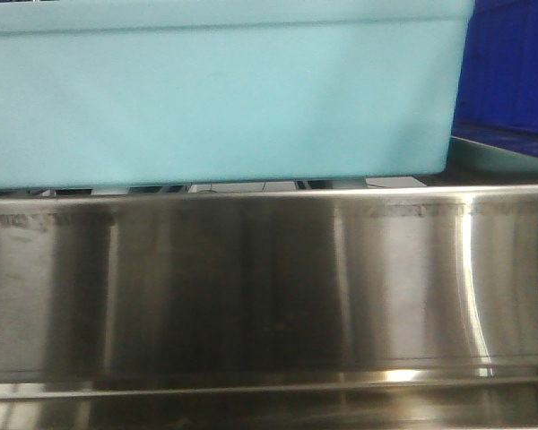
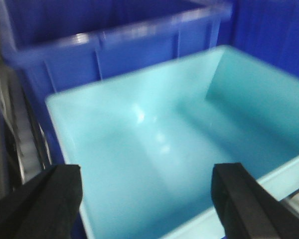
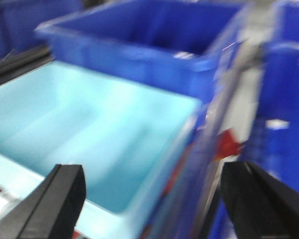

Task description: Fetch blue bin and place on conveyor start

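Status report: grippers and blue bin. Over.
Left gripper open above blue bin. Right gripper open over its edge. Bin empty, ungripped, behind steel rack front. Dark blue crates close behind.

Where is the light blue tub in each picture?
Front view: the blue bin fills the top left and middle, above the shiny steel panel.
Left wrist view: the bin fills the middle and right, seen from above.
Right wrist view: the bin lies in the left half.
Shared landmark: dark blue crates border the bin in all three.
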Controlling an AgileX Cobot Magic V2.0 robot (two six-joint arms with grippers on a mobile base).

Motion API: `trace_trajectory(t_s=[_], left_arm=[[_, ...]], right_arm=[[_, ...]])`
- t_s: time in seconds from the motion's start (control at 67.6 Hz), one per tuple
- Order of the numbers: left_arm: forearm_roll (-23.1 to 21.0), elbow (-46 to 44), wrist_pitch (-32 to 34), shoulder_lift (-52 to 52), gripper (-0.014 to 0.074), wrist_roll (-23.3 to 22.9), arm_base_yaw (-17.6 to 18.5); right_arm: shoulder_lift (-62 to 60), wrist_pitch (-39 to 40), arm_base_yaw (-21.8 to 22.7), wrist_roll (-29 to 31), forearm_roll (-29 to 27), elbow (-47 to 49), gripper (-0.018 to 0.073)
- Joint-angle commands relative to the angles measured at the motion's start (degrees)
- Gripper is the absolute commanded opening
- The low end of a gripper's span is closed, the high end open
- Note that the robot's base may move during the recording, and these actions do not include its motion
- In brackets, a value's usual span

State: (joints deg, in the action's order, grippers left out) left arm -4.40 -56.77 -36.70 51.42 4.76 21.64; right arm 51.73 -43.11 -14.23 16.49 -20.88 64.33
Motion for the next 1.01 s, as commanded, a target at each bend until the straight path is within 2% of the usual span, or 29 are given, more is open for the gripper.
trace_trajectory(t_s=[0.0,0.133,0.192,0.296,0.355,0.429,0.533,0.666,0.991], left_arm=[[-0.35,-4.99,-3.77,6.43,0.044,-0.45,0.29],[1.71,-11.25,-8.29,14.23,0.044,-4.76,0.22],[4.87,-13.84,-10.33,17.1,0.044,-7.8,0.22],[11.58,-17.47,-14.72,20.97,0.044,-13.21,0.22],[13.7,-18.9,-16.72,22.71,0.044,-15.66,-0.31],[13.5,-20.36,-18.85,24.72,0.044,-16.43,-1.8],[10.84,-22.16,-20.86,27.54,0.044,-16.43,-4.57],[9.54,-22.82,-21.17,30.28,0.044,-16.43,-7.01],[9.15,-22.82,-21.42,35.71,0.044,-16.43,-8.01]], right_arm=[[7.77,-3.14,-2.98,0.56,-0.22,4.99,0.0449],[18.89,-8.77,-4.27,-0.14,1.07,13.44,0.0449],[23.27,-10.9,-4.27,-4.62,4.0,16.88,0.0449],[29.11,-15.84,-4.27,-12.26,12.38,23.12,0.0449],[31.49,-18.13,-4.27,-16.97,15.28,26.08,0.0449],[33.86,-19.41,-4.27,-20.23,15.82,28.1,0.0449],[36.27,-19.26,-4.27,-23.39,15.82,28.32,0.0449],[39.23,-19.26,-4.27,-23.65,15.7,28.32,0.0446],[44.22,-18.22,-4.27,-23.65,15.47,28.32,0.0446]])
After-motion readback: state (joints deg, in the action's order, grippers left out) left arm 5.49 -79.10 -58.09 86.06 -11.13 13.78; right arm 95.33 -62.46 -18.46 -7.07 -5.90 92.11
